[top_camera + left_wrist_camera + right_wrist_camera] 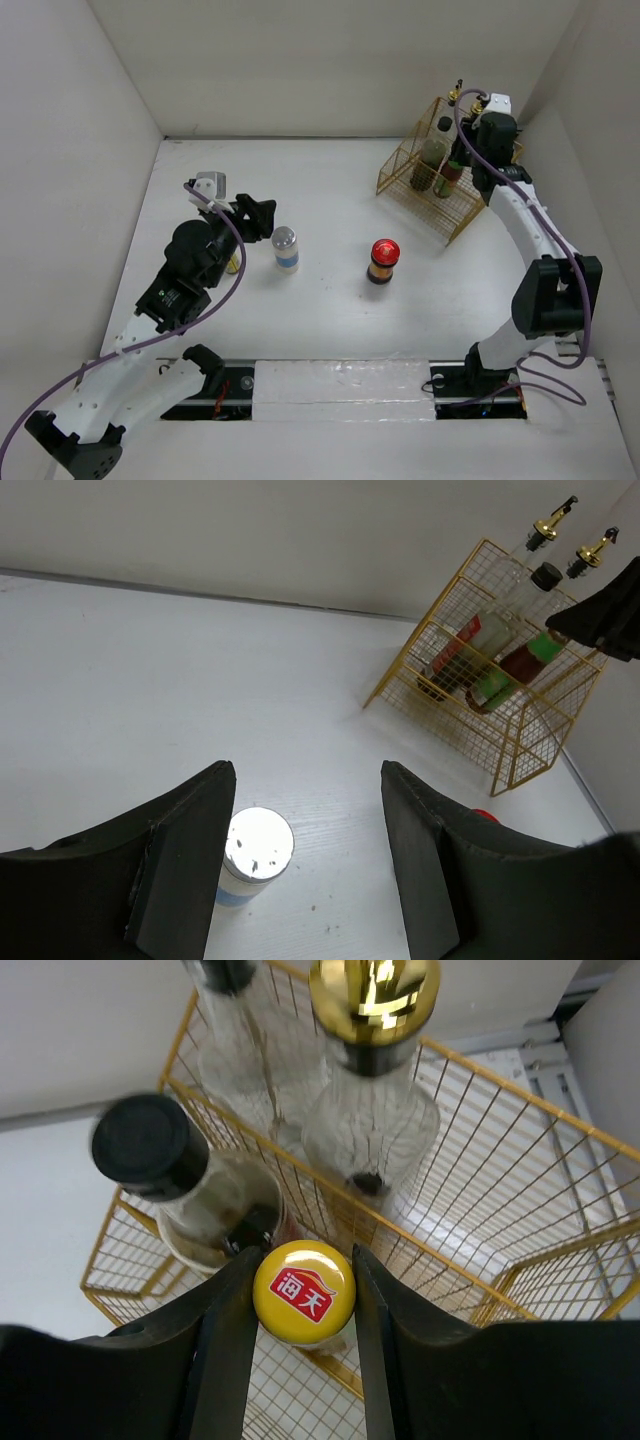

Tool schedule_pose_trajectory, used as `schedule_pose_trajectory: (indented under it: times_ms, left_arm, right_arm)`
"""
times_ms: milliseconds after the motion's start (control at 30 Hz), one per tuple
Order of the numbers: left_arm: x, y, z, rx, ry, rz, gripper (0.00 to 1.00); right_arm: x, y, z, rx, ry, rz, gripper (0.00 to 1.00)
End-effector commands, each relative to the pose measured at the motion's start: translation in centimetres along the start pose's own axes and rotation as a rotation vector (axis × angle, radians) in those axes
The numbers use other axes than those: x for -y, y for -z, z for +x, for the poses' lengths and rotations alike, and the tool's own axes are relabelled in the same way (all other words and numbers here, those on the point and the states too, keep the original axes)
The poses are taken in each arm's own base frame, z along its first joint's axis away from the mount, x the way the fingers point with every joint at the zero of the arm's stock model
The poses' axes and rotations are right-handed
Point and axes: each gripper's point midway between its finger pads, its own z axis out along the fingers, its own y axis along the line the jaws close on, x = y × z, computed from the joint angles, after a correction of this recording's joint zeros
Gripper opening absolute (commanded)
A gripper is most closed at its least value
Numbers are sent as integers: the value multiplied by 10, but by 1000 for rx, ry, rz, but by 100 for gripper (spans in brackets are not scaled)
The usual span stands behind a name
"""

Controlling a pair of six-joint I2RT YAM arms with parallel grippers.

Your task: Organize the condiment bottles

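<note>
My right gripper (303, 1260) is shut on the yellow cap of a green bottle (303, 1293) standing inside the gold wire basket (470, 1080). In the top view the gripper (468, 160) is over the basket (405, 185). A dark black-capped bottle (155, 1145) and a clear gold-capped bottle (372, 1000) stand in the basket beside it. My left gripper (307, 780) is open and empty above the table. The blue-labelled silver-lidded jar (258, 845) stands upright just inside its left finger; it also shows in the top view (285, 248). The squat red-lidded jar (383, 260) stands alone mid-table.
A second clear bottle with a dark pourer (235, 980) stands at the basket's back. A small yellowish thing (232, 264) is mostly hidden under my left arm. White walls close in the table at the back and on both sides.
</note>
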Motion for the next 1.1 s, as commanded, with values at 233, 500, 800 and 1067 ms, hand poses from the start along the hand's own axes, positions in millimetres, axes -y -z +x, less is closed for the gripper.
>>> schedule_pose_trajectory:
  times_ms: [233, 500, 800, 1067]
  left_arm:
    - [6, 0, -16, 52, 21, 24, 56]
    - [6, 0, -16, 52, 21, 24, 56]
    - [8, 2, -17, 56, 24, 36, 56]
    - [10, 7, -22, 69, 28, 51, 56]
  right_arm:
    - [-14, -5, -24, 172, -53, 12, 12]
    - [-18, 6, -18, 169, -68, 15, 56]
    - [-31, 72, -61, 271, -103, -60, 87]
    - [-133, 135, 41, -32, 39, -404, 94]
